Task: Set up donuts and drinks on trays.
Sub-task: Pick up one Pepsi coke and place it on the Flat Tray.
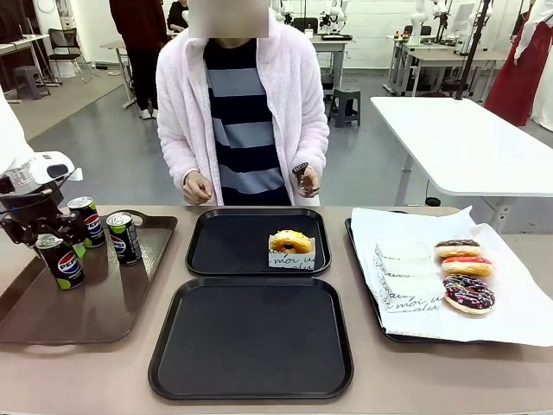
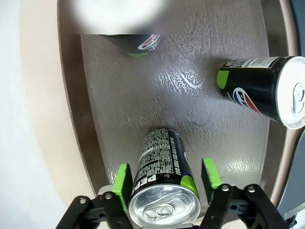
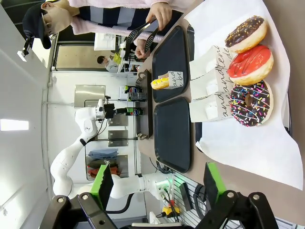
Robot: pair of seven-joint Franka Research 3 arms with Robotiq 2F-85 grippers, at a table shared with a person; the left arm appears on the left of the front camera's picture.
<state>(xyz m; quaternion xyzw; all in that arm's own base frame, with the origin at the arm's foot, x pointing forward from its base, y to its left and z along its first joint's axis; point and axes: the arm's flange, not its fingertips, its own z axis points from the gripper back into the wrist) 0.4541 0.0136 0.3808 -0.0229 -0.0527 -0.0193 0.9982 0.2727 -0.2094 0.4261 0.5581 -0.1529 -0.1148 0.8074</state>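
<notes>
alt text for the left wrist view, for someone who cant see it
The left gripper straddles a black Pepsi can standing on a glossy brown tray, its green pads not yet clamped on it. A second can stands to the right on the same tray, and part of a third can shows at the top.

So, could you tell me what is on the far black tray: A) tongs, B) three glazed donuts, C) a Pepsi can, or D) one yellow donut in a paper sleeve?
D: one yellow donut in a white sleeve sits on the far black tray.
</notes>
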